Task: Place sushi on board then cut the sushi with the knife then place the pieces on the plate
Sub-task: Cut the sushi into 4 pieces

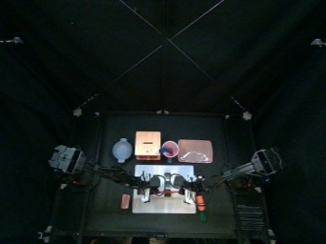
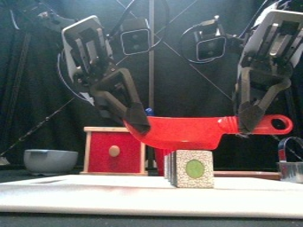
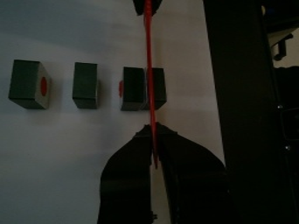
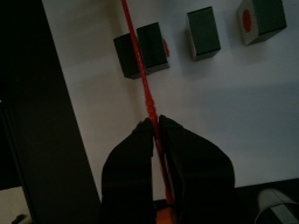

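- The left gripper [image 2: 140, 129] pinches the blade end of the red knife [image 2: 190, 131], and the right gripper [image 2: 246, 124] is clamped on its handle end.
- The knife lies level, its edge at the top of the sushi roll [image 3: 132, 89] on the white board [image 2: 106, 197].
- The blade runs along the seam between 2 touching pieces; 2 more blocks [image 3: 86, 85] stand apart beside them.
- Behind the board are the wooden box [image 2: 115, 151], the blue-grey bowl [image 2: 50, 160] and the pink tray [image 1: 193, 150].

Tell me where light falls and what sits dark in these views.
Top view: mostly dark, the white board the brightest patch. Front view: red knife well lit against black curtain. Wrist views: board bright, left gripper and right gripper dark silhouettes.
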